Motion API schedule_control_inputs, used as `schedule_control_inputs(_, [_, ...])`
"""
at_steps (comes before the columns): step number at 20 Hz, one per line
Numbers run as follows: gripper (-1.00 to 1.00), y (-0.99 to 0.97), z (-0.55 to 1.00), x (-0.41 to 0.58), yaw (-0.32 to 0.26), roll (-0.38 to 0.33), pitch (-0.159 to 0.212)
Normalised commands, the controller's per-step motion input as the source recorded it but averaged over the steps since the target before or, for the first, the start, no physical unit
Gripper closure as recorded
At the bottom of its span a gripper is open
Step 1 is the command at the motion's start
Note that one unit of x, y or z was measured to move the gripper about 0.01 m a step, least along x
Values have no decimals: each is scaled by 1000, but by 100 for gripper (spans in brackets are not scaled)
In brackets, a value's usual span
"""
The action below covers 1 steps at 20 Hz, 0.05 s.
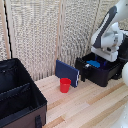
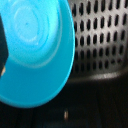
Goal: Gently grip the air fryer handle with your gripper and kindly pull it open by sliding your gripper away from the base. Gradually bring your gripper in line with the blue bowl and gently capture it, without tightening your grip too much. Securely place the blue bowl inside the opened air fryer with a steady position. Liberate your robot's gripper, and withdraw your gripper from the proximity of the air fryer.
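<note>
1 white robot arm (image 1: 107,32) bends down over 1 matte-black air fryer (image 1: 102,70) at the exterior view's right, on a pale wooden table (image 1: 85,107) backed by cream woven screens (image 1: 40,35). The fryer's drawer stands pulled out toward the exterior view's left, and 1 short black air fryer handle (image 1: 83,76) projects from the drawer face. Inside the open drawer sits 1 blue bowl (image 1: 93,64), only a bright patch of it showing under the arm in the exterior view. The wrist view fills with that same blue bowl (image 2: 35,50), seen close and from above, its rim lying over the drawer's black slotted basket floor (image 2: 97,40). The gripper itself shows only faintly under the arm's body in the exterior view, and only a dark edge at the side of the wrist view may belong to it, but its fingers are spread, not pinching the bowl. Also on the table: 1 red cup (image 1: 65,85) standing upright, 1 dark-blue flat panel (image 1: 67,72) propped just behind it and leaning near the drawer front, and 1 large black fabric case (image 1: 17,95) lying open at the exterior view's left, well apart from the fryer.
</note>
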Motion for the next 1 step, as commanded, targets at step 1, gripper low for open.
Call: schedule_control_inputs(1, [-100,211,614,194,0,21,230])
